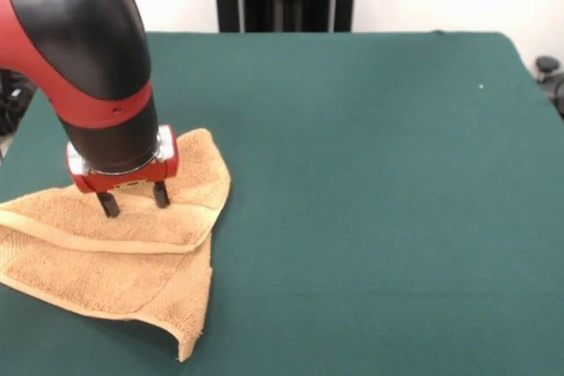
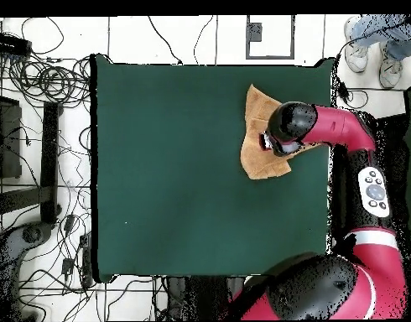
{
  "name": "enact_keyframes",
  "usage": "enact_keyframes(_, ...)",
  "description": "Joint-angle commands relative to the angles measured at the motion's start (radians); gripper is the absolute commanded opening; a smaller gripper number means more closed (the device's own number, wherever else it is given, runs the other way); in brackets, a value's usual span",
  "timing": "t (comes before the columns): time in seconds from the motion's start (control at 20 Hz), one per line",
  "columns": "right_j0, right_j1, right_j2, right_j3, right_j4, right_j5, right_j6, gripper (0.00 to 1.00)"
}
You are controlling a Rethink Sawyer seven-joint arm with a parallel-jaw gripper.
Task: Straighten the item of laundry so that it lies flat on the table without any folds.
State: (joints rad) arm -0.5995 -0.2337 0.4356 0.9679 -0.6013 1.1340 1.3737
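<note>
Here the towel (image 1: 115, 244) is seen lying folded on the table (image 1: 370, 173), close to the left edge in the front view and close to the right edge in the overhead view (image 2: 261, 138). Its long axis is set roughly across the picture in the front view, with 1 rounded flap pointed toward the far side and 1 narrow corner pointed toward the near edge. An upper layer is doubled over a lower one, and a woven border band is shown as a raised ridge along the fold.

The arm is brought down steeply from above, its black and red wrist held nearly vertical over the cloth. The gripper (image 1: 134, 199) is held with its 2 short black fingers (image 1: 108, 205) spread apart, tips down at the upper layer; contact seems likely but cannot be confirmed.

The cloth is a looped tan terry; the table surface is a matte dark green felt.
</note>
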Motion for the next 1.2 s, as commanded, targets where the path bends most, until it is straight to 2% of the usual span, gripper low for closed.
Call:
enact_keyframes(0.05, -0.094, -0.068, 0.09, 0.183, 0.02, -0.31, -0.127, 1.0)
enact_keyframes(0.45, 0.015, -0.035, 0.107, -0.054, 0.05, -0.064, -0.156, 1.0)
enact_keyframes(0.75, 0.066, 0.033, 0.111, -0.193, 0.043, 0.007, -0.16, 1.0)
enact_keyframes(1.2, 0.186, 0.086, 0.07, -0.378, 0.019, 0.101, -0.025, 1.0)
